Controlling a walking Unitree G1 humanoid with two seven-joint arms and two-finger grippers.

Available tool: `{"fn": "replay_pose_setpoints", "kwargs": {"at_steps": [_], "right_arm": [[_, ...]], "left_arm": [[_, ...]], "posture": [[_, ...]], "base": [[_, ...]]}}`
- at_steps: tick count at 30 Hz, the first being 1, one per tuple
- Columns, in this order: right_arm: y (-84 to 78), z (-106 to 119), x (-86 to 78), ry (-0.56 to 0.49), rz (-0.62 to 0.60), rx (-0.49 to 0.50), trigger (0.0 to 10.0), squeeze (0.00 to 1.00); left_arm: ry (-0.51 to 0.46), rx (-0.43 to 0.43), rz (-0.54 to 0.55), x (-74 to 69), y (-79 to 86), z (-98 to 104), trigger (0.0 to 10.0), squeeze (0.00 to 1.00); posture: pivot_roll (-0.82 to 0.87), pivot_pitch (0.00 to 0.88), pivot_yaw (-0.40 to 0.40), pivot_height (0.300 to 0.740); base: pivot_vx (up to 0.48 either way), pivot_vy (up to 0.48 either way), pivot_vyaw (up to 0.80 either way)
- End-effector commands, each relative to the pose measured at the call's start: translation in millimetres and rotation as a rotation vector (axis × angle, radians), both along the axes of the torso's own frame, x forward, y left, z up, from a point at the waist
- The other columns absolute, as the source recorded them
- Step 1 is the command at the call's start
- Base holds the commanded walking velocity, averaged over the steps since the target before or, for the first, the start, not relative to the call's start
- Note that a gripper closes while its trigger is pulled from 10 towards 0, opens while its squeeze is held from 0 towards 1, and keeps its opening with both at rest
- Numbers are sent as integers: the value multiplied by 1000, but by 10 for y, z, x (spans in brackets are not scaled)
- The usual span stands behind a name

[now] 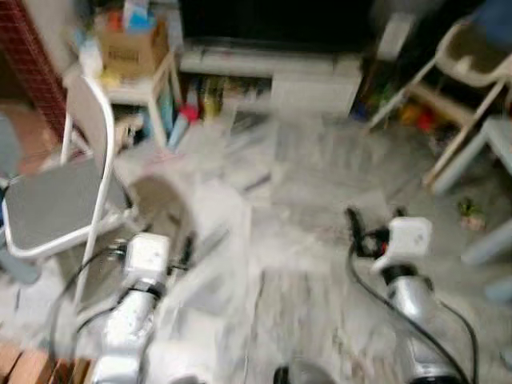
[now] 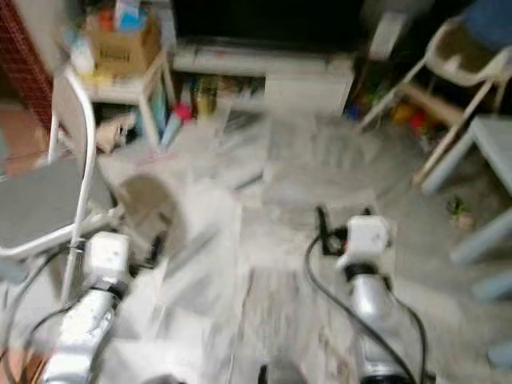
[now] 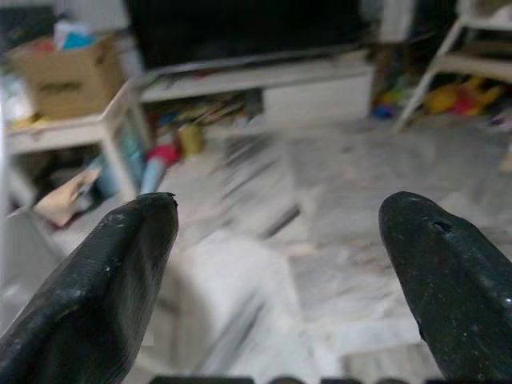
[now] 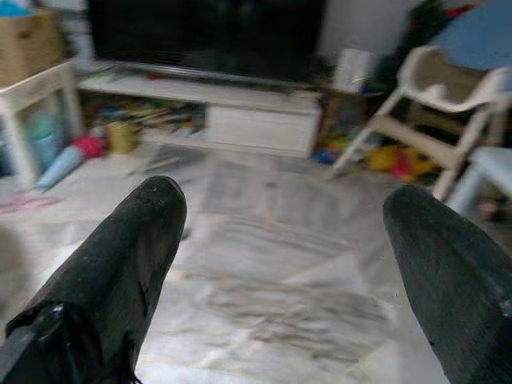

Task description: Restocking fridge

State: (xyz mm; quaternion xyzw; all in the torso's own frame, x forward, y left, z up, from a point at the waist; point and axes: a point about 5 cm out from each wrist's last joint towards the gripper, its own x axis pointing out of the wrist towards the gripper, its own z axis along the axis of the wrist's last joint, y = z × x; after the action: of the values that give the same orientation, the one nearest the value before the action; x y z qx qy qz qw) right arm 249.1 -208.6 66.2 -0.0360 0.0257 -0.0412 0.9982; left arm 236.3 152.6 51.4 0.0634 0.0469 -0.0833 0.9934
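Grippers left point(image 3: 278, 220) and right point(image 4: 284, 212), fingers apart, empty.

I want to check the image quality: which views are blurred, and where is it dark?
Left and right eye views: motion blur smears the marble floor and chair. Wrist views: the left gripper and right gripper are fairly sharp, the backgrounds soft. The television is dark.

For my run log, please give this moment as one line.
phase: walking, views blurred | left gripper: open, empty | right gripper: open, empty | ahead: marble floor
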Motion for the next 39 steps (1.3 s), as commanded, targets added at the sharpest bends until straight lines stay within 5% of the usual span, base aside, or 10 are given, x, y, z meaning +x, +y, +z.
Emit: {"fn": "replay_pose_setpoints", "kwargs": {"at_steps": [1,17,39], "right_arm": [[78,34,27,-13,18,13,10000,0],[113,109,96,-29,42,8,10000,0],[124,29,1,-4,38,9,10000,0]], "left_arm": [[13,23,23,-33,93,-29,10000,0],[-3,26,45,-14,99,-7,10000,0],[13,133,143,-75,342,-84,10000,0]], "posture": [[16,0,-8,740],[21,0,-26,740],[24,0,-16,740]], "base": [[0,0,0],[215,-278,-105],[25,0,0]]}}
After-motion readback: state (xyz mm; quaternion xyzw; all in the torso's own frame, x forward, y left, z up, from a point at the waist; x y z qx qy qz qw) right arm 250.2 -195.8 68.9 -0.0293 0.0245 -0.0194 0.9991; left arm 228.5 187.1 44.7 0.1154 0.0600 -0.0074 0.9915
